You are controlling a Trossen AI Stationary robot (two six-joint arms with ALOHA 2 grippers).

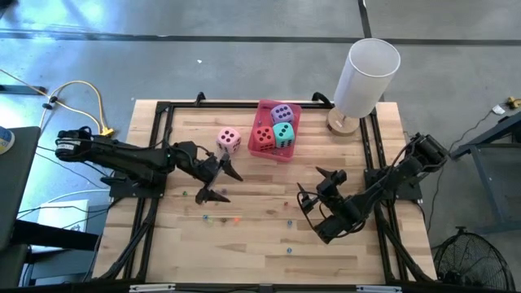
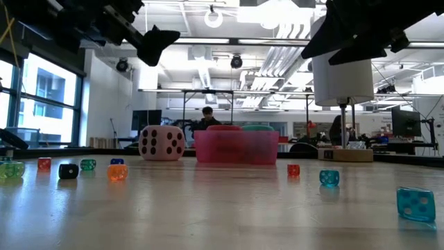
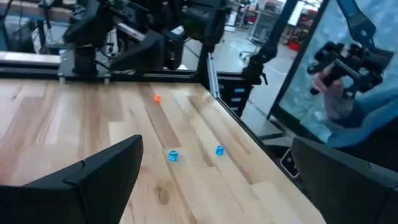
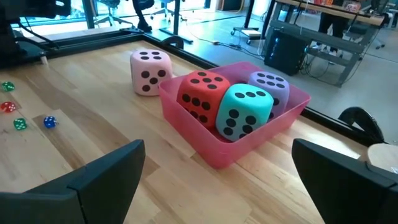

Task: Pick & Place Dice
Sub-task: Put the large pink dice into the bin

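From above, four big dice show on the wooden table (image 1: 244, 236): the red die (image 1: 262, 139), the teal die (image 1: 283, 134) and the purple die (image 1: 282, 114) sit packed together inside the pink tray (image 1: 277, 156), while the pink die (image 1: 229, 140) stands alone on the bare wood just beside the tray. The left gripper (image 1: 220, 181) hangs near the pink die with its jaws spread wide and nothing between them; the right gripper (image 1: 319, 191) is farther from the tray, well apart from every die, its jaws wide and empty too. A white cylinder lamp (image 1: 362, 81) stands at the table's far corner, and several tiny coloured dice (image 1: 236, 218) lie scattered between the two grippers. At table level, the pink die (image 2: 161, 142) rests touching the table next to the tray (image 2: 236, 147), with red and teal tops just showing over the tray's rim, and at least eight small dice lie across the foreground. The left wrist camera sees only bare wood ahead of its open jaws, with two blue dice (image 3: 173, 155) and one orange die (image 3: 157, 98). The right wrist camera looks past its open jaws at the tray (image 4: 205, 134) holding three dice, red (image 4: 204, 94), teal (image 4: 245, 112) and purple (image 4: 270, 88), with the pink die (image 4: 149, 71) outside it and four small dice off to the side.
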